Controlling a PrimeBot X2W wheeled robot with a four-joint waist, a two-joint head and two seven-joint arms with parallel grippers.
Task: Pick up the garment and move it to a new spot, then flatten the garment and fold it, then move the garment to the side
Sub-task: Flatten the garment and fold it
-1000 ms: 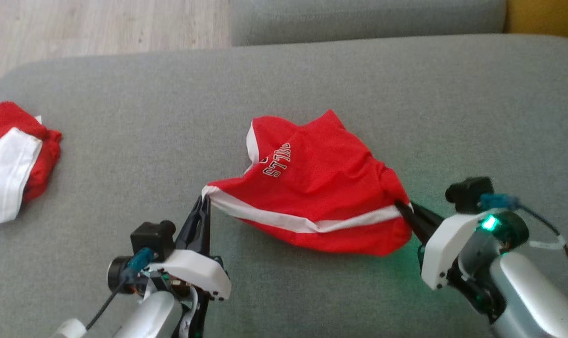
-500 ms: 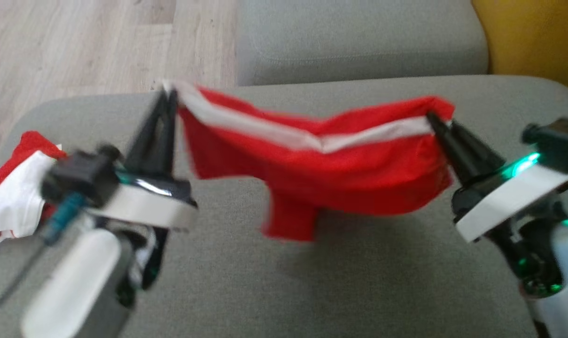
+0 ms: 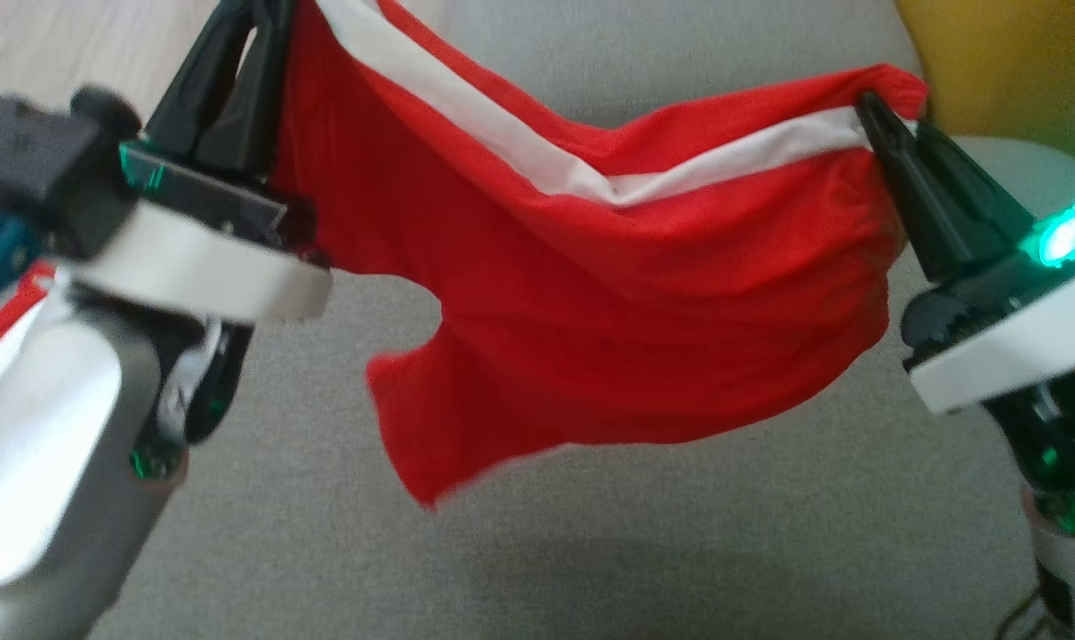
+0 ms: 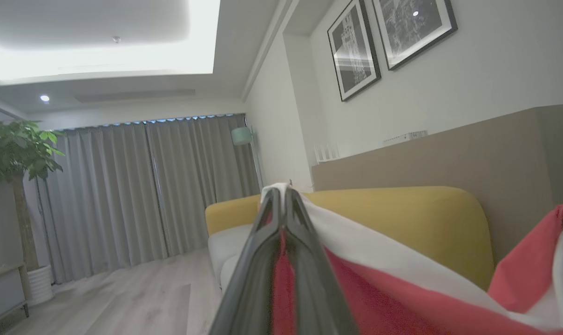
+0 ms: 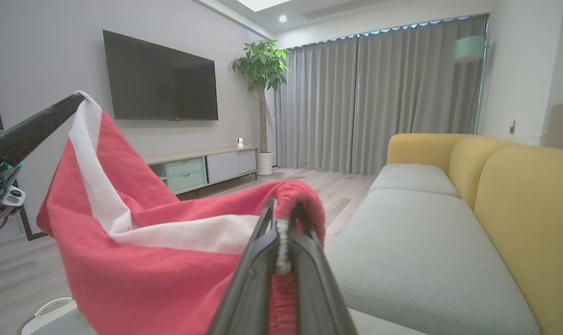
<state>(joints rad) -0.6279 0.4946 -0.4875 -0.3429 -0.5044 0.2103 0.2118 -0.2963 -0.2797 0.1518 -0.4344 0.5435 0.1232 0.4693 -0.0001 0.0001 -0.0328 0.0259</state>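
Left end effector [image 3: 266, 13] clamped on garment [image 3: 608, 293] white-striped edge; right end effector [image 3: 868, 102] clamped on opposite end. Garment hangs between, above sofa [image 3: 724, 551].

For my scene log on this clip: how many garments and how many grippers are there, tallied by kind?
Garments: 2, the held garment and a second garment, a red sliver mostly hidden behind the left arm.
Grippers: 2, the left gripper and the right gripper, both with fingers shut on the held garment.
Total: 4
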